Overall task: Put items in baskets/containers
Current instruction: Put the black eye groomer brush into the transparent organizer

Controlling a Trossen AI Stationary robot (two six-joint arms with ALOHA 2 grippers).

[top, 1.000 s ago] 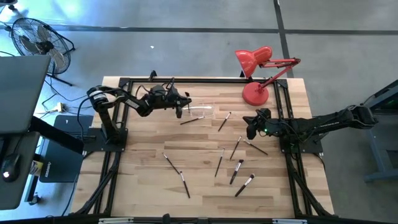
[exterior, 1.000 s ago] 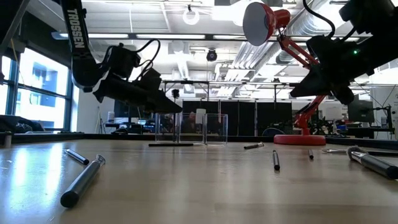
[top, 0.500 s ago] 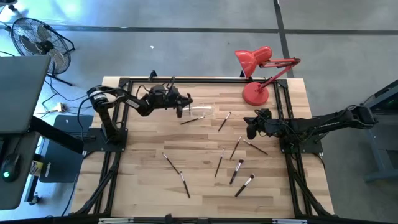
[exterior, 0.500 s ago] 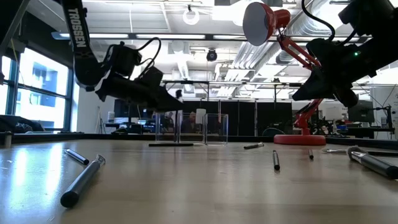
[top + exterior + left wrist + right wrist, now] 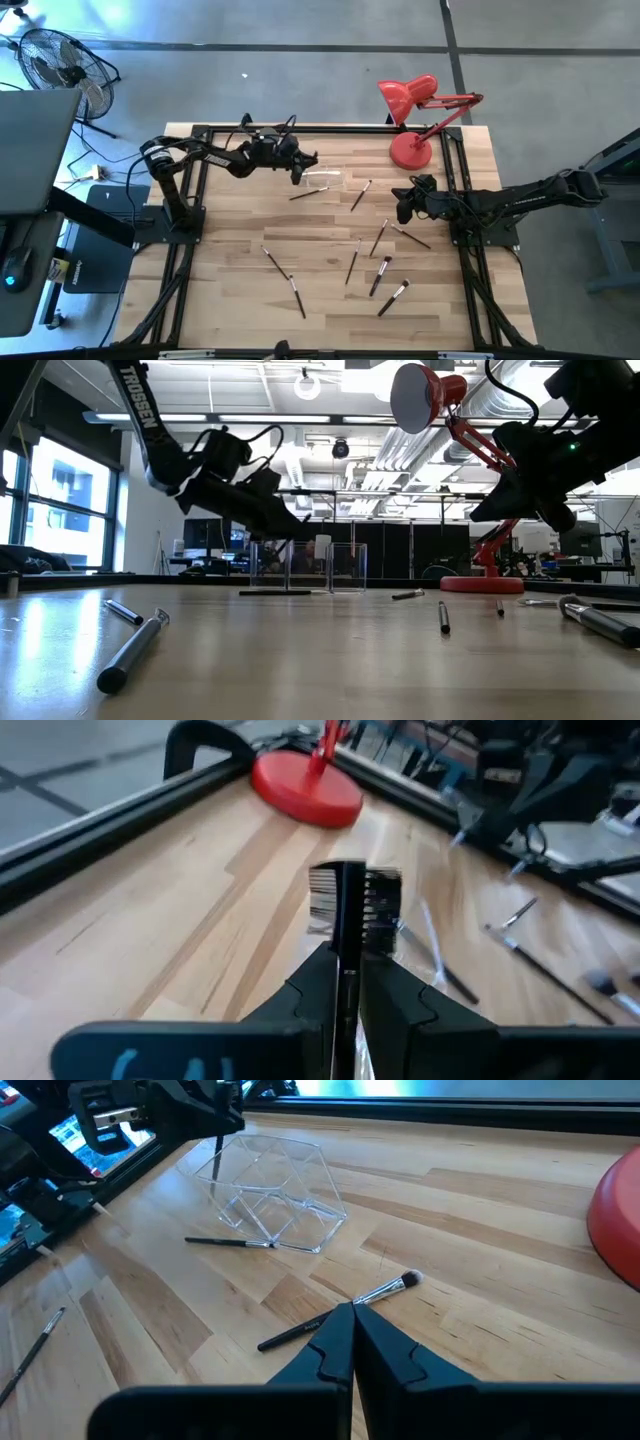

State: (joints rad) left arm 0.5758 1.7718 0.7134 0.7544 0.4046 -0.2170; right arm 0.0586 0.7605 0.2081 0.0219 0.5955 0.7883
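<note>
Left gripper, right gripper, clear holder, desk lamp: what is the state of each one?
Left gripper: shut on a comb-type brush, above the clear holder.
Right gripper: shut, holding nothing.
Clear holder: upright on the table, no brush visible inside.
Red desk lamp: upright; on or off, cannot tell.

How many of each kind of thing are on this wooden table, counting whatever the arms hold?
Thin dark-handled makeup brushes: 10 (9 lying on the table, 1 in the left gripper)
Clear plastic holder: 1
Red desk lamp: 1
Total: 12
</note>
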